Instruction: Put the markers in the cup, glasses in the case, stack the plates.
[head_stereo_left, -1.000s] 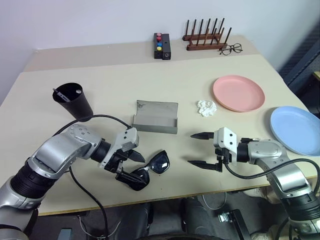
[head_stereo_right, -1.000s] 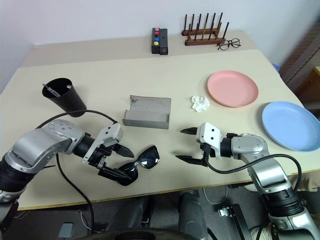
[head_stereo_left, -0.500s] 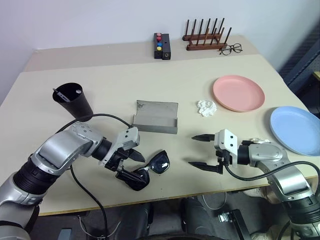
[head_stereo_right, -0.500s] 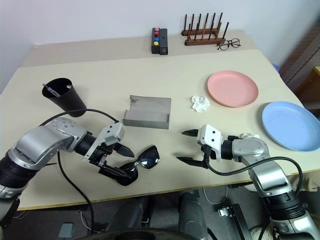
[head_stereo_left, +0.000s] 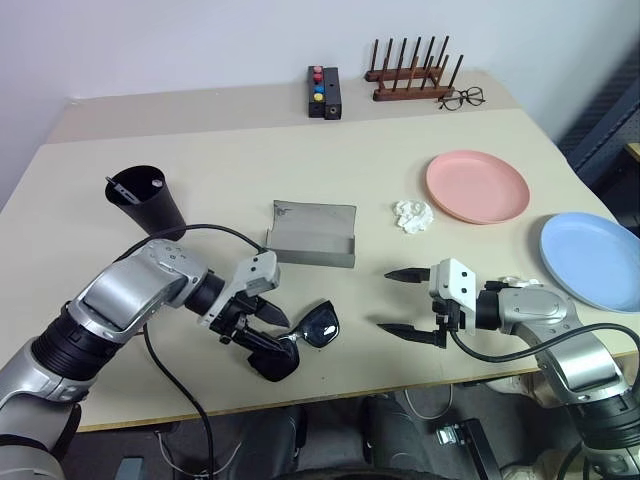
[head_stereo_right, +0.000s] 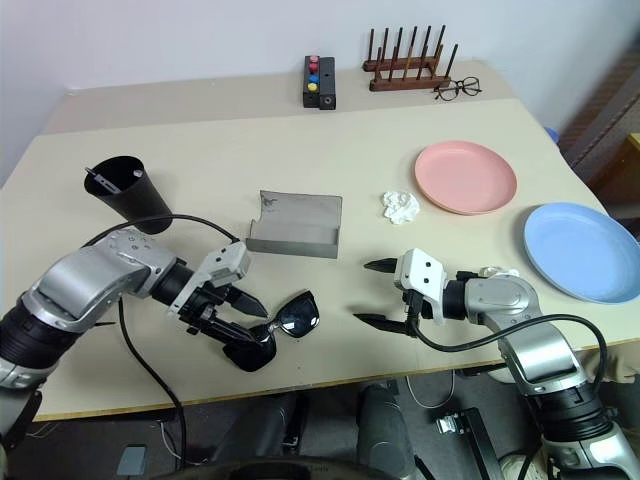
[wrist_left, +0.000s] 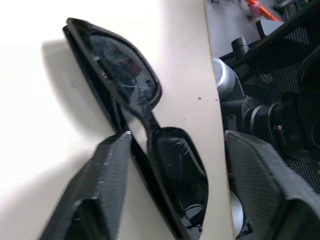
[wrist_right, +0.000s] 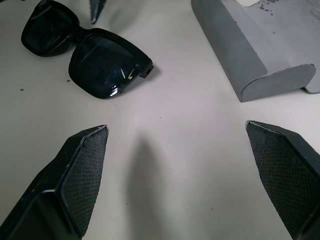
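Note:
Black sunglasses (head_stereo_left: 320, 325) lie near the table's front edge. My left gripper (head_stereo_left: 270, 342) is open and straddles their left lens. One of its fingers (wrist_left: 100, 195) touches the frame, and the other finger (wrist_left: 265, 185) stands apart. The grey case (head_stereo_left: 312, 238) lies open just behind. My right gripper (head_stereo_left: 385, 300) hovers open and empty to the right of the sunglasses (wrist_right: 95, 55). The black cup (head_stereo_left: 150, 205) stands at the left with a dark marker (head_stereo_left: 118, 189) leaning at its rim. The pink plate (head_stereo_left: 477, 186) and the blue plate (head_stereo_left: 592, 260) lie side by side at the right.
A crumpled white paper (head_stereo_left: 412, 215) lies between the case and the pink plate. At the back stand a black box with coloured buttons (head_stereo_left: 323, 91), a wooden rack (head_stereo_left: 412, 75) and wire-rimmed eyeglasses (head_stereo_left: 462, 98). The table's front edge runs just below both grippers.
My left gripper's fingers have drawn closer together around the sunglasses' left lens. The right arm has kept still.

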